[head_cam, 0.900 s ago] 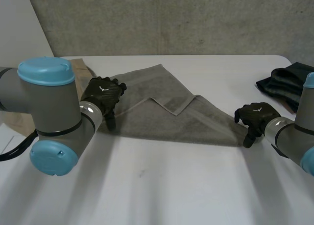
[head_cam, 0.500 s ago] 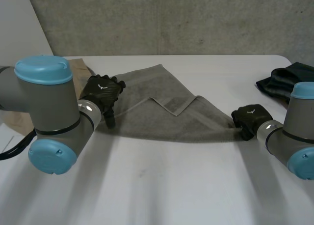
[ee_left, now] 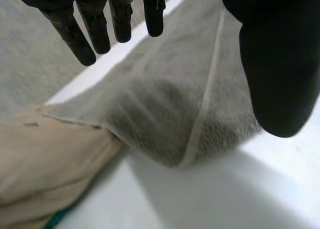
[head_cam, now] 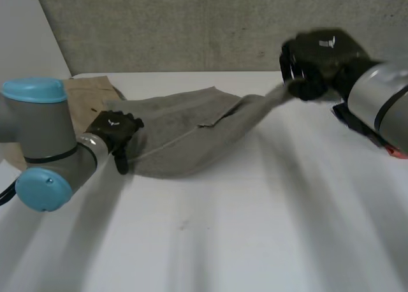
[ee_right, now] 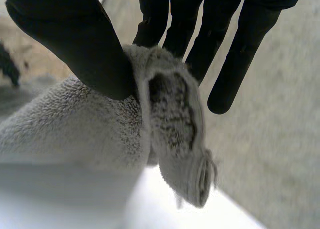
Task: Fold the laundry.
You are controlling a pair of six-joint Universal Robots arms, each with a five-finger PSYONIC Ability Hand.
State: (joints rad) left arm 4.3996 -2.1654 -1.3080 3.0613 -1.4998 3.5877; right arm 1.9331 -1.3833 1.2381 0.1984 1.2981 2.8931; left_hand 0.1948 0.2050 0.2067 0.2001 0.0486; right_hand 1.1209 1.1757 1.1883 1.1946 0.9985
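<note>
A fold is in hand: one corner of the grey towel (head_cam: 185,136) is pinched by the right hand (head_cam: 319,59) above the worktop (head_cam: 255,228). The other end lies under the left hand (head_cam: 113,129) (fingers straight, nothing seemingly gripped). Next, the corner should be carried across and laid down.

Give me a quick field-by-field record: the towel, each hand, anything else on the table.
towel: grey, one corner held above the table, the rest lying on it
right hand: pinches that corner between thumb and fingers
left hand: fingers straight, over the towel's opposite end
nearby: beige cloth, beside the left hand
</note>
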